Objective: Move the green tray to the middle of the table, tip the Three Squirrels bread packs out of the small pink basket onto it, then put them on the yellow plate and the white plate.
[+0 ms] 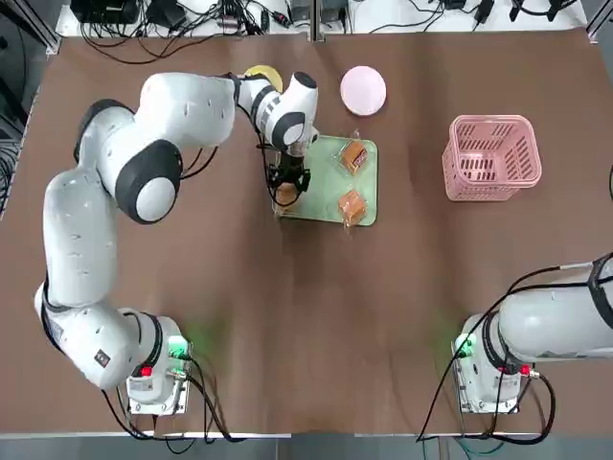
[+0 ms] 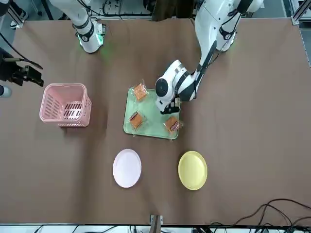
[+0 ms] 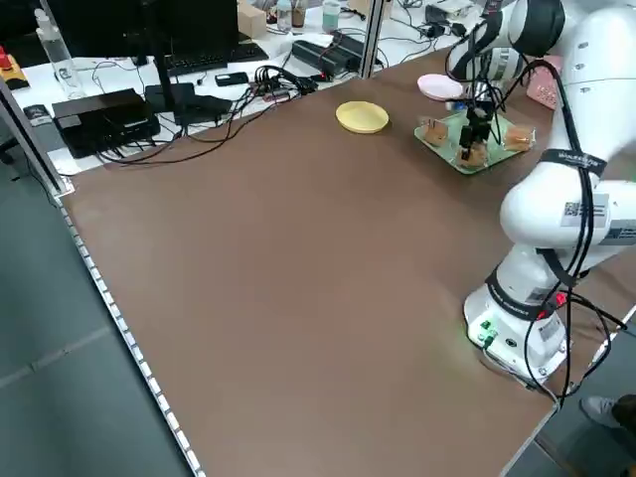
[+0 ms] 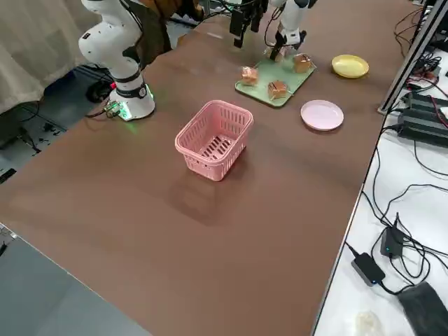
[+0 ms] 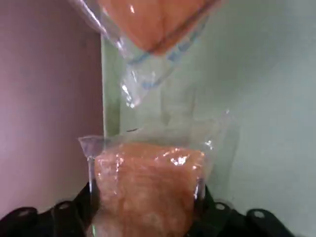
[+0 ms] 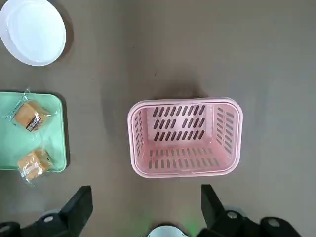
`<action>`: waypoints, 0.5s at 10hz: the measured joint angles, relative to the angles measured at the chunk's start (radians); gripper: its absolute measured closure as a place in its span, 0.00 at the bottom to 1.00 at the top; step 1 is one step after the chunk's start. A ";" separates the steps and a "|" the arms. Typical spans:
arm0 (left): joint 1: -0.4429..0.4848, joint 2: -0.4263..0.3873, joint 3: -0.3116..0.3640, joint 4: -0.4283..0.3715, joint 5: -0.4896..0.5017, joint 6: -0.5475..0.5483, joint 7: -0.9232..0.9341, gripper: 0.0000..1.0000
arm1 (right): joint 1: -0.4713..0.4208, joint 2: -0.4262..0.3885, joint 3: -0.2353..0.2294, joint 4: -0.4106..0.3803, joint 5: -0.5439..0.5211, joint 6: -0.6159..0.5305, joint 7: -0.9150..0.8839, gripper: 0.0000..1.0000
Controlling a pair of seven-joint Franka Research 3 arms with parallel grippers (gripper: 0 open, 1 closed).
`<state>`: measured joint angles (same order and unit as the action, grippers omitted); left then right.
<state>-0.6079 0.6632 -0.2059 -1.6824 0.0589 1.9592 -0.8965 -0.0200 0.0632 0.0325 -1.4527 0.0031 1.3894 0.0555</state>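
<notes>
- The green tray (image 1: 328, 182) has been set mid-table, with four Three Squirrels bread packs (image 1: 352, 205) lying on it for sorting.
- The left gripper (image 1: 288, 182) is lowered over the pack at the tray's left edge; its fingers straddle that pack, though a firm grip cannot be confirmed.
- The right gripper (image 6: 145, 210) is parked open off to the side of the emptied small pink basket (image 6: 184, 138).
- The yellow plate (image 2: 192, 170) and white plate (image 2: 127, 167) lie empty beyond the tray, ready for packs.

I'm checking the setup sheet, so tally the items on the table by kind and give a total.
Bread packs: 4, all on the tray
Green tray: 1
Pink basket: 1
Yellow plate: 1
White plate: 1
Total: 8
</notes>
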 joint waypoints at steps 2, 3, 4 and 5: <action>0.040 -0.053 0.000 0.042 0.000 -0.001 0.004 0.00 | 0.000 0.000 0.000 0.000 0.000 0.000 0.000 0.03; 0.050 -0.087 0.000 0.057 0.000 -0.008 0.005 0.00 | 0.000 0.000 -0.001 0.000 0.000 0.000 0.000 0.03; 0.056 -0.110 0.000 0.072 0.000 -0.022 0.005 0.00 | -0.001 0.000 -0.001 0.000 0.000 0.000 0.000 0.03; 0.057 -0.117 -0.001 0.089 0.000 -0.028 0.005 0.00 | -0.002 0.000 -0.002 0.000 0.000 0.000 0.000 0.03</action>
<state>-0.5508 0.5460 -0.2073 -1.5934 0.0586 1.9308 -0.8919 -0.0222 0.0635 0.0310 -1.4532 0.0031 1.3893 0.0557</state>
